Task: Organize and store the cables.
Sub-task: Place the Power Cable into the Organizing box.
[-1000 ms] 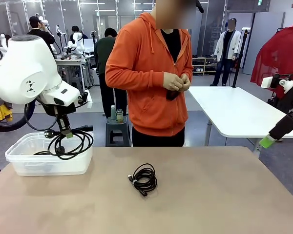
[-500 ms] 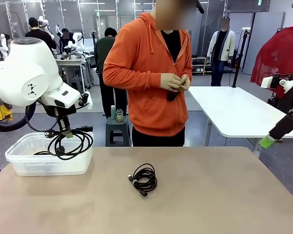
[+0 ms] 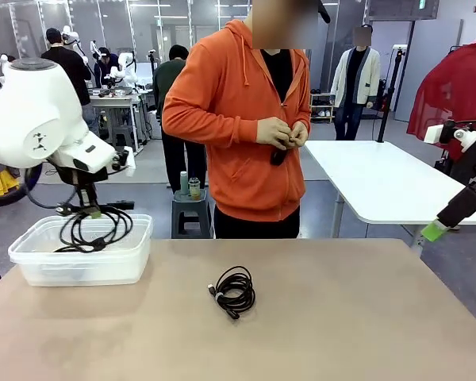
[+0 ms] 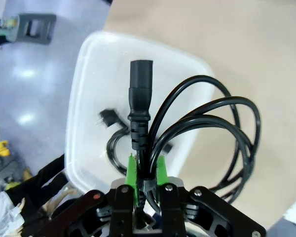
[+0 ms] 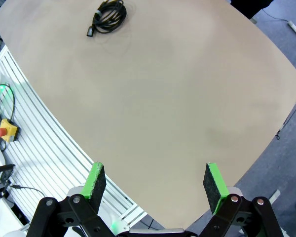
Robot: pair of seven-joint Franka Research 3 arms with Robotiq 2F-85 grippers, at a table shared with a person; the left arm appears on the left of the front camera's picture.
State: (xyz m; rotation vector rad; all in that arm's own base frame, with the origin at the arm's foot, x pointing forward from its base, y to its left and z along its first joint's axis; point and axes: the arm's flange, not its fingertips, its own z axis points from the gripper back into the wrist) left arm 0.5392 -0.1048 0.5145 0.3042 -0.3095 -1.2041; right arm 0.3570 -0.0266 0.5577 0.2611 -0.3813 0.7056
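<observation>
My left gripper (image 3: 87,211) is shut on a coil of black cable (image 3: 93,232), which hangs over and partly into the clear plastic bin (image 3: 79,270) at the table's left. In the left wrist view the green pads (image 4: 132,171) of that gripper (image 4: 146,173) pinch the cord just below its black plug (image 4: 138,106), and its loops (image 4: 212,133) droop over the bin (image 4: 89,94). Another black cable (image 4: 112,136) lies inside the bin. A second coiled cable (image 3: 234,292) (image 5: 107,17) rests on the table's middle. My right gripper (image 3: 435,231) (image 5: 154,182) hangs open off the right edge, empty.
A person in an orange hoodie (image 3: 246,135) stands at the far edge with both hands (image 3: 284,133) together at the chest. The tan table (image 3: 341,317) is bare around the middle coil. A white table (image 3: 381,182) stands behind on the right.
My left arm has swung left, bringing the held coil a little further over the bin. The right arm and the middle coil have not moved.
</observation>
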